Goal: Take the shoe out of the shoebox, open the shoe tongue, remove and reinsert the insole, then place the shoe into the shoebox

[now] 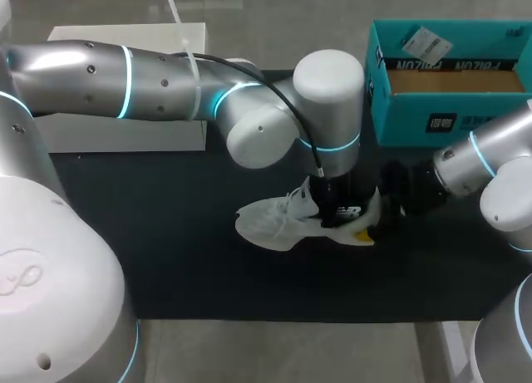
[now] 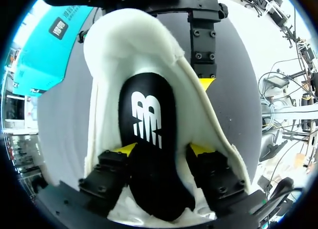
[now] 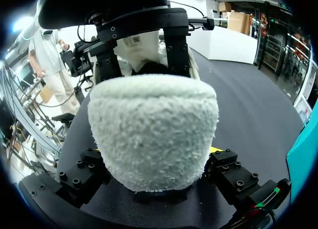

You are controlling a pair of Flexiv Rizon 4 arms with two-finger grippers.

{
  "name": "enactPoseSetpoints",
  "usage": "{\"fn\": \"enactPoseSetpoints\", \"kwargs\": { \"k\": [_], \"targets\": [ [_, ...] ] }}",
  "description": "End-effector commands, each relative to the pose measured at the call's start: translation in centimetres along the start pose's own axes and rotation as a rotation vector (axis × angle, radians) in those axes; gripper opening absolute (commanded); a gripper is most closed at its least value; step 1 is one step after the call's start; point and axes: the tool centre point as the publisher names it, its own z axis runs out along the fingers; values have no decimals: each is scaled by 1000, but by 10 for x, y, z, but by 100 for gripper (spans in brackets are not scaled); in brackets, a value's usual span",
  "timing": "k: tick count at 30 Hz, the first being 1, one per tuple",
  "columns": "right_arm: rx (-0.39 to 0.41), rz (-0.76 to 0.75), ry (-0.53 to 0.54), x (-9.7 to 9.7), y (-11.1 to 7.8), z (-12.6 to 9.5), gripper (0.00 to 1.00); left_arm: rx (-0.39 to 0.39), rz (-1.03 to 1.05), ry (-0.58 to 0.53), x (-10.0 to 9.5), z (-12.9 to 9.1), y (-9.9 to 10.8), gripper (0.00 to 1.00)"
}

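A white shoe (image 1: 274,221) lies on the black mat (image 1: 166,258), toe to the left. My left gripper (image 1: 337,217) reaches down into its opening. In the left wrist view the black insole (image 2: 146,114) with a white logo runs between the left gripper (image 2: 163,149), and both yellow tips press its edges inside the fleecy lining (image 2: 112,65). From the right, my right gripper (image 1: 384,210) stands at the heel. In its wrist view the fuzzy heel (image 3: 151,129) fills the gap of the right gripper (image 3: 156,172), touching both fingers. The teal shoebox (image 1: 416,109) stands open at the back right.
A white box (image 1: 125,134) sits at the back left beneath my left arm. Bare black mat stretches left of the shoe and in front of it. The shoebox's near wall is close behind the right gripper.
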Motion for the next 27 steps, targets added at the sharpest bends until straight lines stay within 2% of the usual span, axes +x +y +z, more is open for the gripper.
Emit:
{"fn": "enactPoseSetpoints", "kwargs": {
  "k": [1, 7, 12, 16, 18, 27],
  "targets": [
    [2, 1, -1, -1, -3, 8, 0, -5, -4, -18, -4, 53, 1, 35],
    [2, 1, -1, -1, -3, 8, 0, -18, -5, -45, -6, 54, 6, 33],
    [2, 1, -1, -1, -3, 8, 0, -21, -19, -46, -6, 54, 10, 16],
    [2, 1, -1, -1, -3, 8, 0, -2, -34, -47, -5, 44, 12, 11],
    [2, 1, -1, -1, -3, 8, 0, 7, -35, -48, -4, 40, 12, 0],
    [2, 1, -1, -1, -3, 8, 0, 78, -70, -13, -4, 14, 9, 0]
  ]
}}
